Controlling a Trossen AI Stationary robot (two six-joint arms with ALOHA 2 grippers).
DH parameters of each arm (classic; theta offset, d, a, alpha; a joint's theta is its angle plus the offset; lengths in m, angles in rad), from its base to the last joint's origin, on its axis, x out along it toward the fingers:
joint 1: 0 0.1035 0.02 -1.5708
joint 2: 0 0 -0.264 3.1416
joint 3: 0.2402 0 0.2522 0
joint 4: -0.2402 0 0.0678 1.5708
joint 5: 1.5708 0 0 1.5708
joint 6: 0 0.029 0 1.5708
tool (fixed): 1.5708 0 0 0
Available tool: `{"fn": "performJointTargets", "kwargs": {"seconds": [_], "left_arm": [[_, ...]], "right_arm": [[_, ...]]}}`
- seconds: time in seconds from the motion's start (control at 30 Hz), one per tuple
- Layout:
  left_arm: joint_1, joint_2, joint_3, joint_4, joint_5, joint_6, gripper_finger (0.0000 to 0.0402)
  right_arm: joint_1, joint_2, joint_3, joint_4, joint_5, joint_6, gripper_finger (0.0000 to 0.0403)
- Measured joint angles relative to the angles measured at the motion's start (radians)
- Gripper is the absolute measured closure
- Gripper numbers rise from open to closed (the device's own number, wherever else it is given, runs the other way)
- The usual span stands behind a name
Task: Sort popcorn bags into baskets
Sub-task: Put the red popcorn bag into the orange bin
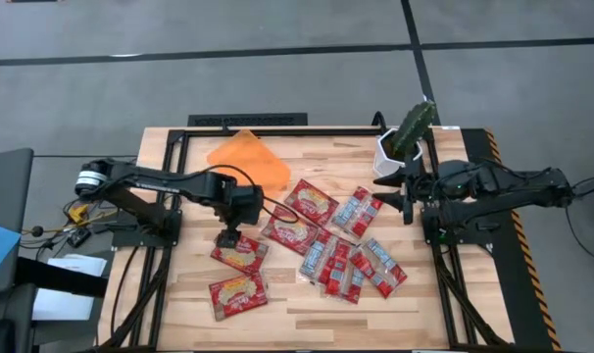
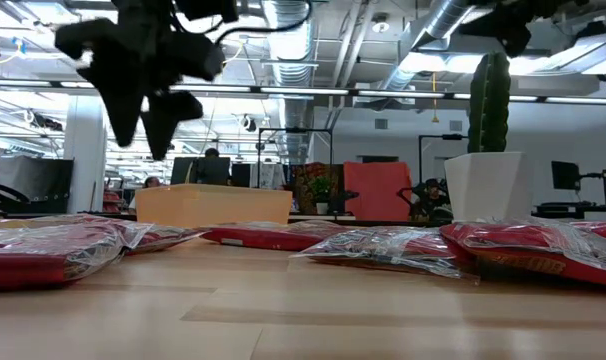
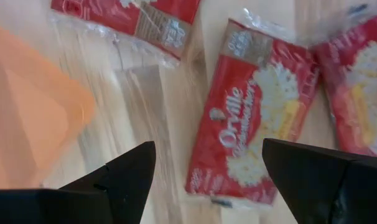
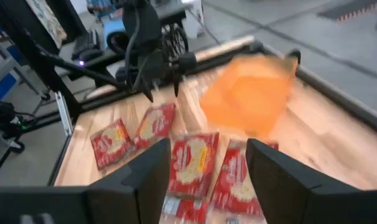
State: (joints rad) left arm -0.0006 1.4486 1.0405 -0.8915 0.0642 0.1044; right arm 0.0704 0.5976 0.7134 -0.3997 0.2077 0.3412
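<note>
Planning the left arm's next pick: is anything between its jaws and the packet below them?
Nothing visible. The left gripper hangs open above a red popcorn bag, with only air between, as its wrist view shows.

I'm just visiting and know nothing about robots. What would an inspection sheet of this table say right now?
Surface: wooden table, black frame around it.
Job's things: eight popcorn bags lying flat mid-table; orange basket at the far edge, no bags seen in it.
Clutter: potted cactus at the far right corner.
Grippers: left gripper open, above a bag, empty; right gripper open, empty, near the cactus.
Cables: wires along the left arm and by its base.
Surroundings: grey floor; office room behind, a person far off.
</note>
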Motion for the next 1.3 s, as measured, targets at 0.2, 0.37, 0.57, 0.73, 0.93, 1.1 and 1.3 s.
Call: {"fn": "performJointTargets", "kwargs": {"seconds": [0.2,0.37,0.57,0.73,0.93,1.1,1.3], "left_arm": [[-0.008,0.026,-0.062,0.122,-0.01,0.001,0.0118],[-0.006,0.019,-0.169,0.204,-0.047,-0.039,0.0118],[-0.021,0.02,-0.27,0.275,0.002,-0.066,0.0118],[-0.053,0.018,-0.33,0.32,0.01,-0.073,0.0119],[-0.063,0.022,-0.356,0.292,0.029,-0.097,0.0187],[-0.063,0.023,-0.356,0.281,0.06,-0.119,0.0314],[-0.061,0.025,-0.337,0.266,0.061,-0.196,0.0386]], "right_arm": [[0.002,-0.001,0.0,-0.036,0.0,0.01,0.0164],[0.001,-0.001,0.0,-0.042,0.0,0.009,0.0171],[0.001,-0.001,0.0,-0.044,0.0,0.009,0.0172],[0.001,-0.001,0.0,-0.044,0.002,0.01,0.0174],[0.001,-0.001,0.0,-0.044,0.008,0.009,0.0174],[0.001,-0.001,0.0,-0.063,0.045,0.009,0.018],[0.001,-0.001,0.0,-0.075,0.057,0.009,0.0189]]}}
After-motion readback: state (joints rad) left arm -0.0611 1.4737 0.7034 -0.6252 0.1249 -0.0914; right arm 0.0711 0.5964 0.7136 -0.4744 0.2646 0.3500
